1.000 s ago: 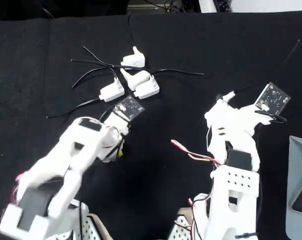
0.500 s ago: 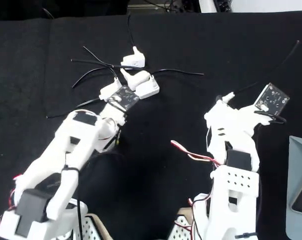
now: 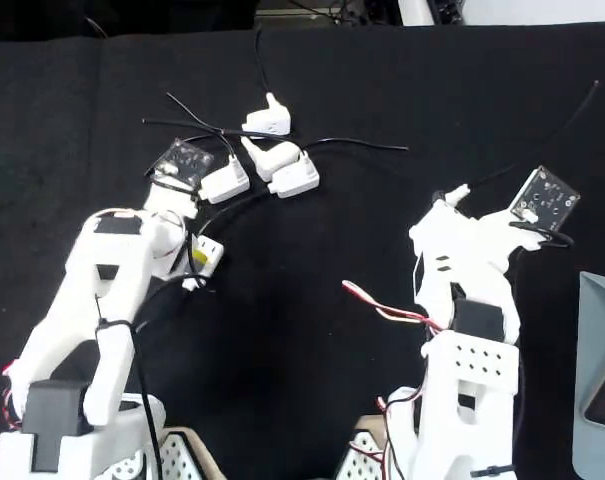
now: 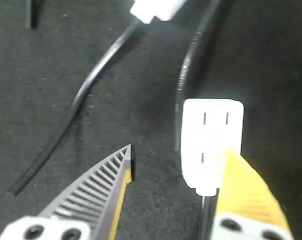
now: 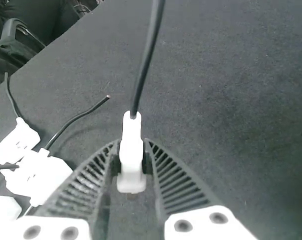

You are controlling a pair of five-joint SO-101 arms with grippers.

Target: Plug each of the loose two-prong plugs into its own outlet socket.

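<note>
4 white pieces (image 3: 272, 155) lie bunched at the far middle of the black table (image 3: 382, 80) in the high view; the left arm (image 3: 112, 270) leans in at the bunch's near side, and the right arm (image 3: 472, 260) stands well apart; in the left wrist view the left pincer (image 4: 178, 155) is spread apart, 1 yellow-lined finger (image 4: 245, 195) against an outlet block (image 4: 210, 130) whose slots face up, the other over bare cloth beside it; in the right wrist view the right pincer (image 5: 131, 150) is clamped on a plug (image 5: 131, 135), its cord (image 5: 145, 60) running away, prongs hidden; the step looks like pinning the block, so centre it between both fingers, close squarely so that it cannot skid, and leave the slots uncovered for the plug.
</note>
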